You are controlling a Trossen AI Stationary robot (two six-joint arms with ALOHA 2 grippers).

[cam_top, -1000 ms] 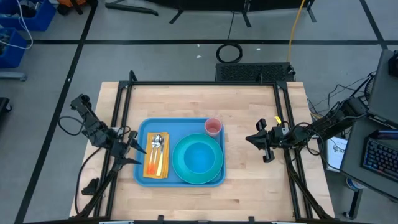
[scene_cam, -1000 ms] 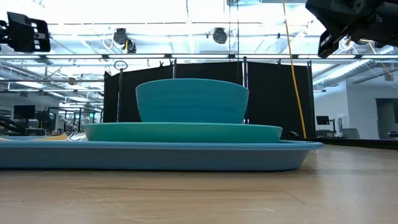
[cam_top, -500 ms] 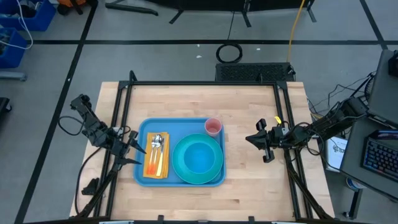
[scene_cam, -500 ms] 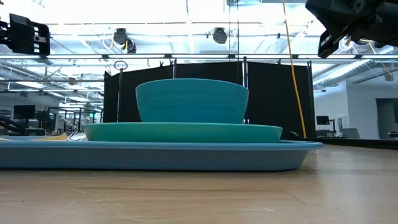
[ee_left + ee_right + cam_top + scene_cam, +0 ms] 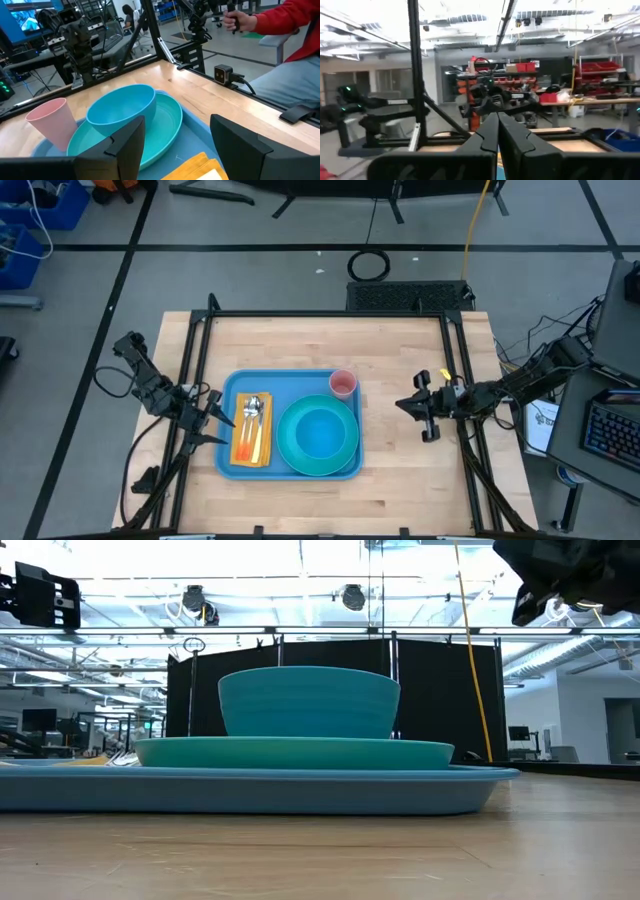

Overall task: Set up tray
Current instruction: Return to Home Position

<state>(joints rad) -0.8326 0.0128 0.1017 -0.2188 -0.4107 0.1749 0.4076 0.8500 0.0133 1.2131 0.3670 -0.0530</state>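
The right gripper (image 5: 406, 404), fingers together, is still well right of the mid-table tray (image 5: 296, 384), whose long axis runs left-right; the left gripper (image 5: 218, 418), fingers apart, sits just beside it.

Your left arm (image 5: 150, 385) angles in from the left side, its left tool (image 5: 213, 416) held aloft with fingers (image 5: 127, 142) spread wide apart. Your right arm (image 5: 520, 385) reaches in opposite, its right tool (image 5: 418, 406) also raised, fingers (image 5: 487, 132) pressed together.
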